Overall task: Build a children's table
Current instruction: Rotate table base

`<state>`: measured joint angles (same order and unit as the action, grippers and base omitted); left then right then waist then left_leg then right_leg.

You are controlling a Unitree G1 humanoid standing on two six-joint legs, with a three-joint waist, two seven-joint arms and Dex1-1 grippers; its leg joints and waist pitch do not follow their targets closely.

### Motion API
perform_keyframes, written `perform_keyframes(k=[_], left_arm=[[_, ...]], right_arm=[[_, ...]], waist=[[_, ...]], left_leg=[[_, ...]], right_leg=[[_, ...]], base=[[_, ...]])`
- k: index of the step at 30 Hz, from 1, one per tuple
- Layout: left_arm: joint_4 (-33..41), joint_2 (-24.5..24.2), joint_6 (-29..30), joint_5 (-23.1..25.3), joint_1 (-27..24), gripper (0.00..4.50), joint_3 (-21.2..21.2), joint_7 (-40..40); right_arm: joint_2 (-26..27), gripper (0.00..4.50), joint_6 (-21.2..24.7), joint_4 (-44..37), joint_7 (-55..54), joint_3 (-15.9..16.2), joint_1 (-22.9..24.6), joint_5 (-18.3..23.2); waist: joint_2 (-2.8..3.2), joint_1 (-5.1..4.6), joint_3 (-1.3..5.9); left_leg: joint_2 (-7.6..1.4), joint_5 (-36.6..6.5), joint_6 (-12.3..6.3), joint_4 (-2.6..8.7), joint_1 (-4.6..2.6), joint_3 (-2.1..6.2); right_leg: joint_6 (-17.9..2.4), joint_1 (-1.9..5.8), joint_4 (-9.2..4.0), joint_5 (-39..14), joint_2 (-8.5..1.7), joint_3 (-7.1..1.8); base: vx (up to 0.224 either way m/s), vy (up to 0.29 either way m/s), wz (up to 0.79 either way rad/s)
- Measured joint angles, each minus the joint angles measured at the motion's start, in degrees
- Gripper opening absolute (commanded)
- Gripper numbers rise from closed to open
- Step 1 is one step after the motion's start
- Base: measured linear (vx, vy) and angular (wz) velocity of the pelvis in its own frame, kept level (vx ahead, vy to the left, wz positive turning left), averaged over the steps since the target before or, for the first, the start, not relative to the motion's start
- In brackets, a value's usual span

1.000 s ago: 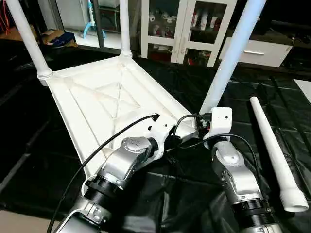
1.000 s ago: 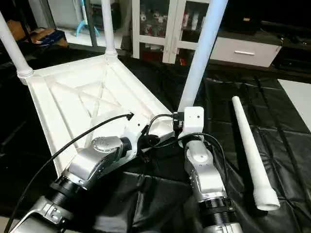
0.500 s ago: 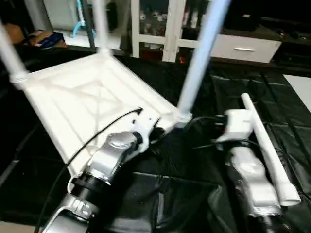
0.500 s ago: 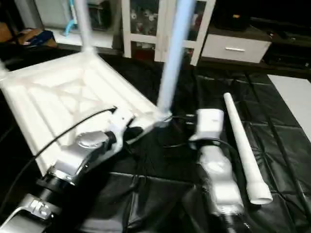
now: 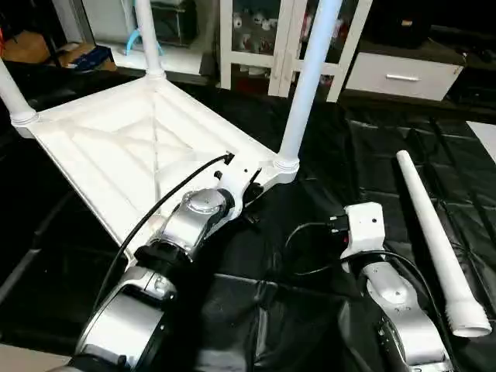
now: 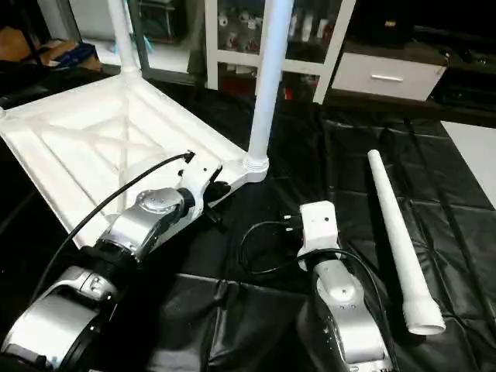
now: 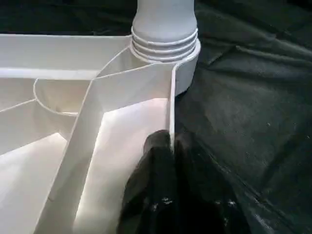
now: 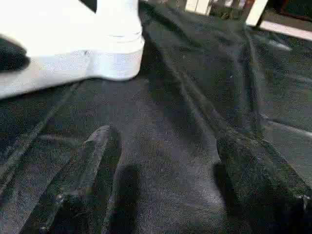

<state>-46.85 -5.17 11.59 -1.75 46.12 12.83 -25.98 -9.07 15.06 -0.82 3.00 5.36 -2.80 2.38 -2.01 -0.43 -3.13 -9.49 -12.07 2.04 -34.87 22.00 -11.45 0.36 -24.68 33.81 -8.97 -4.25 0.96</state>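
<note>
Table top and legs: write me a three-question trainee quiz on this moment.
1. How many legs stand in the table top?
2. The left pincer grips: A the table top's rim, B a cable, C nothing.
3. True or false: the right pincer holds the loose leg.
Key: 1 three; 2 A; 3 false, it is open and the loose leg lies on the black cloth.

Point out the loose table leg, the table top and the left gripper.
loose leg (image 5: 434,240), left eye view, middle of its tube, lying on the black sheet.
table top (image 5: 93,167), left eye view, ribbed underside.
left gripper (image 7: 168,146), left wrist view, fingertips pinching the top's edge wall.
</note>
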Motion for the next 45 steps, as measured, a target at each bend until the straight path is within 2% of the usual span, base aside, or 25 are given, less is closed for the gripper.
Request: perform_keyframes(k=[3,6,8,11,13,14,16,17,18,19,20,21,24,26,29,33,40,45], left_arm=[[-0.74,0.27,-1.67,-0.91,2.52,0.97,-1.52,-0.77],[-2.26,0.33,-3.17,-0.99,3.09,0.97,-1.91,-0.73],[0.4,-0.63,-3.93,-2.39,1.56,0.97,-2.68,-2.75],[10.12,-4.83,-0.95,-4.92,-1.08,0.97,-3.16,-8.46],[22.17,-12.07,5.18,-7.38,-5.15,0.97,-2.77,-16.02],[25.73,-15.14,7.19,-7.97,-6.47,0.97,-2.63,-18.66],[34.98,-24.76,13.63,-9.82,-11.03,0.97,-2.2,-24.88],[36.93,-28.01,15.81,-10.0,-12.54,0.97,-2.33,-26.83],[41.97,-36.16,18.57,-11.0,-16.89,0.97,-2.27,-31.53],[43.5,-41.2,19.59,-10.98,-19.47,0.97,-2.37,-34.32],[43.88,-44.63,20.22,-10.85,-21.13,0.97,-2.79,-36.38],[44.06,-46.63,20.8,-10.78,-21.96,0.97,-3.32,-37.97],[47.43,-51.08,22.53,-11.2,-25.66,0.97,-4.64,-41.17],[48.37,-52.49,23.49,-11.34,-27.39,0.97,-5.75,-41.68],[48.37,-53.18,24.5,-10.22,-28.95,0.97,-7.12,-41.02],[49.47,-54.45,27.24,-9.21,-31.15,0.97,-6.38,-39.4],[45.27,-49.28,27.6,-6.68,-30.23,0.97,-1.59,-34.93],[44.77,-45.21,27.54,-5.37,-29.05,0.97,-0.99,-33.66]], right_arm=[[0.28,3.45,0.57,-0.15,0.17,0.33,0.38,-0.3],[0.42,3.45,0.72,-0.21,0.84,0.71,0.61,-0.27],[0.44,3.45,0.58,-1.57,3.75,1.68,1.2,1.28],[0.78,3.45,0.37,-4.01,7.72,3.03,1.53,4.56],[1.36,3.45,0.4,-6.89,11.16,3.29,1.75,8.65],[1.2,3.45,0.36,-8.22,12.24,3.26,2.08,9.58],[0.69,3.45,0.37,-9.54,14.56,3.33,1.89,11.24],[-0.03,3.45,0.37,-10.03,15.15,3.07,2.17,11.57],[-0.46,3.45,0.44,-10.31,16.45,3.2,1.57,11.86],[-1.03,3.45,0.42,-10.42,17.06,2.86,1.57,12.26],[-1.46,3.45,0.44,-10.36,17.49,2.28,1.68,12.54],[-1.92,3.45,0.46,-10.3,17.65,1.79,1.81,12.73],[-1.54,3.45,0.46,-10.36,18.9,2.55,1.55,12.81],[-1.59,3.45,0.45,-10.33,19.47,3.09,1.68,12.81],[-1.86,3.45,0.46,-10.34,20.07,3.44,2.45,12.85],[-2.39,3.45,0.51,-10.36,20.97,4.06,2.76,12.88],[-2.33,3.45,0.62,-10.51,21.23,4.16,2.81,13.01],[-2.1,3.45,0.62,-10.54,21.22,4.13,2.81,13.01]], waist=[[0.02,0.49,0.01],[0.02,0.65,0.01],[0.06,0.58,-0.01],[0.17,0.56,-0.05],[0.27,0.42,-0.07],[0.32,0.51,-0.06],[0.4,0.51,-0.06],[0.44,0.62,-0.07],[0.37,0.35,-0.11],[0.36,0.35,-0.11],[0.38,0.52,-0.12],[0.39,1.34,-0.18],[0.23,2.32,-0.2],[0.11,2.42,-0.19],[-0.28,2.39,-0.06],[-0.45,2.04,0.01],[-0.67,2.13,0.16],[-0.67,2.29,0.16]], left_leg=[[0.01,0.09,-0.2,-0.03,0.03,-0.04],[0.0,0.12,-0.22,-0.07,0.01,-0.05],[-0.03,0.11,-0.18,-0.09,0.01,-0.05],[-0.06,0.02,0.0,-0.1,-0.04,-0.06],[-0.13,0.01,0.04,-0.09,-0.1,-0.08],[-0.16,0.02,0.07,-0.09,-0.15,-0.07],[-0.21,0.04,0.13,-0.1,-0.19,-0.14],[-0.2,0.04,0.14,-0.09,-0.24,-0.15],[-0.27,0.07,0.2,-0.09,-0.22,-0.22],[-0.27,0.06,0.22,-0.08,-0.28,-0.2],[-0.27,0.08,0.26,-0.07,-0.33,-0.2],[-0.26,0.1,0.29,-0.07,-0.34,-0.2],[-0.37,0.16,0.37,0.02,-0.8,-0.52],[-0.37,0.15,0.38,0.03,-1.07,-0.52],[-0.35,0.16,0.39,0.04,-1.07,-0.49],[-0.35,0.18,0.43,0.03,-1.08,-0.41],[-0.34,0.2,0.46,0.02,-1.07,-0.37],[-0.34,0.21,0.47,0.03,-1.02,-0.37]], right_leg=[[-0.01,-0.11,0.09,0.0,-0.02,-0.02],[-0.04,-0.11,0.16,0.02,-0.03,-0.02],[-0.1,-0.12,0.19,0.06,-0.02,-0.02],[-0.14,-0.15,0.3,0.08,-0.02,-0.01],[-0.14,-0.17,0.38,0.08,0.04,-0.01],[-0.14,-0.15,0.39,0.08,0.06,0.01],[-0.15,-0.17,0.46,0.08,0.07,0.02],[-0.16,-0.12,0.45,0.06,0.07,0.03],[-0.17,-0.22,0.51,0.06,0.1,0.03],[-0.17,-0.16,0.52,0.06,0.11,0.04],[-0.17,-0.13,0.52,0.04,0.11,0.04],[-0.16,-0.04,0.49,0.03,0.07,0.03],[-0.09,0.55,0.52,-0.05,0.03,-0.13],[0.35,0.77,0.5,-0.32,0.01,-0.18],[0.4,0.84,0.46,-0.35,0.0,-0.18],[0.4,0.85,0.46,-0.34,0.01,-0.14],[0.35,0.83,0.53,-0.3,0.03,-0.13],[0.04,0.85,0.57,-0.11,0.03,-0.13]], base=[[0.0,0.0,0.0],[0.0,0.0,0.0],[0.0,0.0,0.0],[0.0,0.0,0.0],[0.0,0.0,0.0],[0.0,0.0,0.0],[0.0,0.0,0.0],[0.0,0.0,0.0],[0.0,0.0,0.0],[0.0,0.0,0.0],[0.0,0.0,0.0],[0.0,0.0,0.0],[0.0,0.0,0.0],[0.0,0.0,0.0],[0.0,0.0,0.0],[0.0,0.0,0.0],[0.0,0.0,0.0],[0.0,0.0,0.0]])
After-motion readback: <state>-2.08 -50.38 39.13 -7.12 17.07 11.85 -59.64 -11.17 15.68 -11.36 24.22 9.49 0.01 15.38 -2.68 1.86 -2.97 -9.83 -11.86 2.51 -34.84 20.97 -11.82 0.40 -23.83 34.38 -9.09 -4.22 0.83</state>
